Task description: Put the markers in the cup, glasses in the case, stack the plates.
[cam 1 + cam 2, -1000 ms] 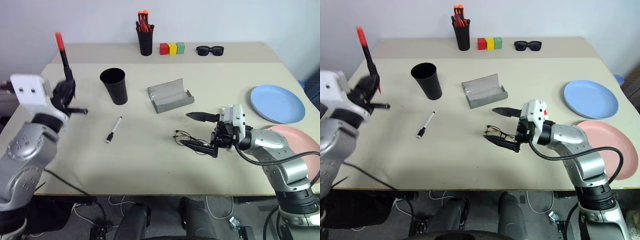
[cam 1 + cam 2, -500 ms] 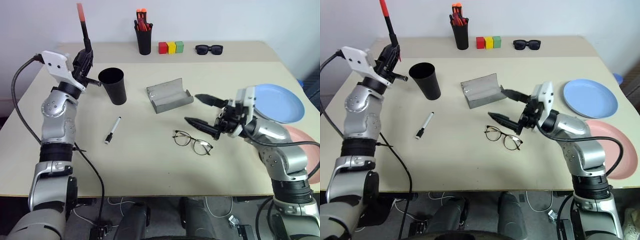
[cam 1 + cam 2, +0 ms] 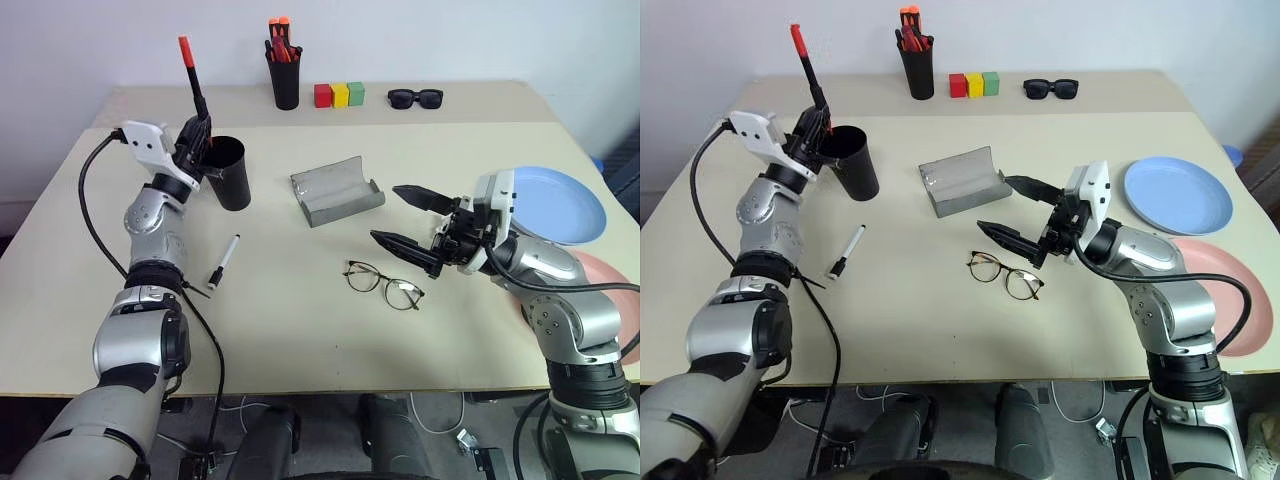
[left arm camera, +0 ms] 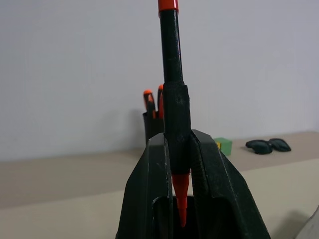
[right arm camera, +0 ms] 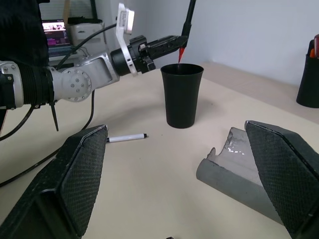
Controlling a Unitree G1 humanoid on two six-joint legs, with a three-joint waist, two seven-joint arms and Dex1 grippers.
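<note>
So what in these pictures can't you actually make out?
- Pink plate: the right arm hides its near edge in both head views.
- Inside of the black cup: too dark to see.
- Red-capped marker: the left wrist view's top edge cuts off its cap, and the left hand covers its middle.

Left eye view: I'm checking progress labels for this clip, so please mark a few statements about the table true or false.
1. The left gripper holds the red-capped marker over the black cup. True.
2. The white marker is already in the cup. False: it lies on the table.
3. The glasses sit inside the grey case. False: they lie on the table, near the case, which is open and empty.
4. The right gripper is open and holds nothing. True.
5. The blue plate is stacked on the pink plate. False: they lie side by side.
</note>
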